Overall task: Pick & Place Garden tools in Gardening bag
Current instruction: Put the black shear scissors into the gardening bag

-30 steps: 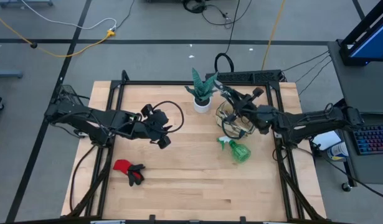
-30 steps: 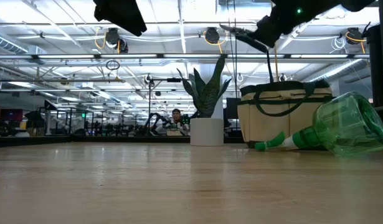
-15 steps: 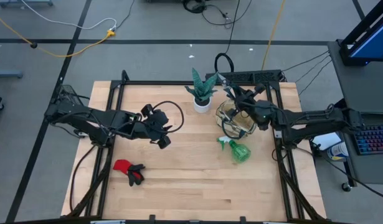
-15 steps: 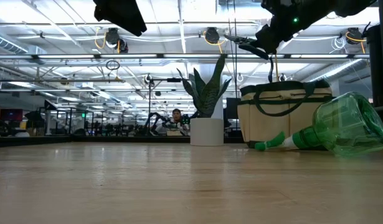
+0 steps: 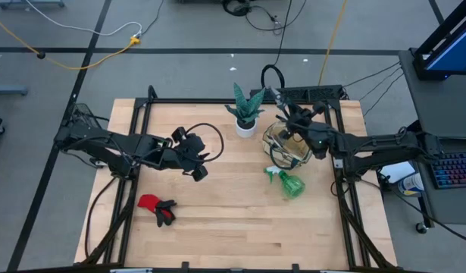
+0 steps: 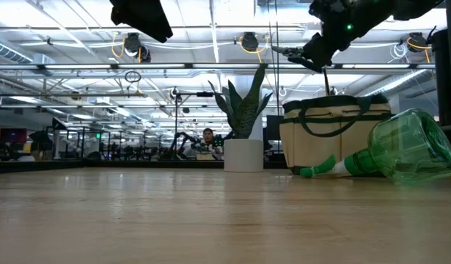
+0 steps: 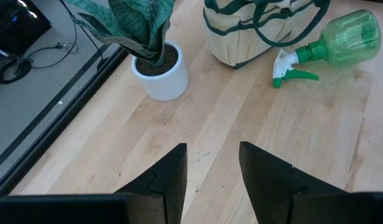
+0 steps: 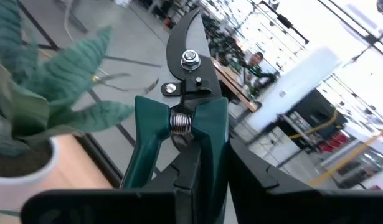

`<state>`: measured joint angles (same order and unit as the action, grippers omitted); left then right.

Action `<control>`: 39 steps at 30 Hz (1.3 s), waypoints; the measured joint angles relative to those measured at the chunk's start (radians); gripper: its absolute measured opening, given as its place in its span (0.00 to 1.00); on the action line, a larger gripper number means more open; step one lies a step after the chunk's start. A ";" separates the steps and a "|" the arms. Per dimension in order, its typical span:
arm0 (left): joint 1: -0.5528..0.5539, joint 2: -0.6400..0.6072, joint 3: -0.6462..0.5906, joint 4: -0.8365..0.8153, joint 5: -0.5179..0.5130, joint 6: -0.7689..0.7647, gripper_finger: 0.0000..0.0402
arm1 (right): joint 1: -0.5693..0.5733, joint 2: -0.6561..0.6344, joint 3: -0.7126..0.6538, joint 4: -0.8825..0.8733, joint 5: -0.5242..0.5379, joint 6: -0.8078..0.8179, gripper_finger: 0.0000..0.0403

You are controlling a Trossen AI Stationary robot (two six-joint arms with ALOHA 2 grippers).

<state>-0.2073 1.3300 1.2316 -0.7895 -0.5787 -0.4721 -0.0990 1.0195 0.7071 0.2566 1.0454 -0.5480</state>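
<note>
My right gripper [image 5: 295,125] is shut on dark pruning shears [image 8: 190,68] with green handles, high above the beige gardening bag [image 5: 286,149]; the blade sticks out level in the low view [image 6: 284,51]. The bag stands upright on its base [image 6: 335,136]. A green spray bottle [image 5: 288,183] lies on its side just in front of the bag. Red-and-black gloves [image 5: 157,207] lie at the near left. My left gripper [image 7: 210,168] is open and empty, hovering over the table's middle left [image 5: 196,168]. My right gripper pinches the shears by their two green handles [image 8: 144,155] between its two fingers [image 8: 253,177]. The shears run along the fingers, blade end pointing away from the wrist. They are lifted clear, roughly level, above the bag's far rim.
A green plant in a white pot [image 5: 245,115] stands just left of the bag, near the shears' blade. A black frame [image 5: 217,100] runs along the table's far and side edges. Bare wood lies at the near middle and right [image 5: 240,227].
My right gripper has carried the shears a little toward the table's far edge above the bag and has turned, so the blade now lies more level. My left arm has kept still.
</note>
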 joint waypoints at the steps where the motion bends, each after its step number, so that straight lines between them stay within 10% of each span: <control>1: 0.000 0.000 0.000 0.000 0.000 0.000 0.38 | 0.000 0.000 0.000 -0.012 0.004 0.008 0.12; 39: 0.000 0.000 0.000 0.000 0.000 0.000 0.38 | 0.165 0.000 -0.001 -0.703 -0.044 0.590 0.12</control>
<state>-0.2070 1.3300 1.2316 -0.7895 -0.5785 -0.4725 0.0659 1.0195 0.7059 -0.4461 1.0012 0.0419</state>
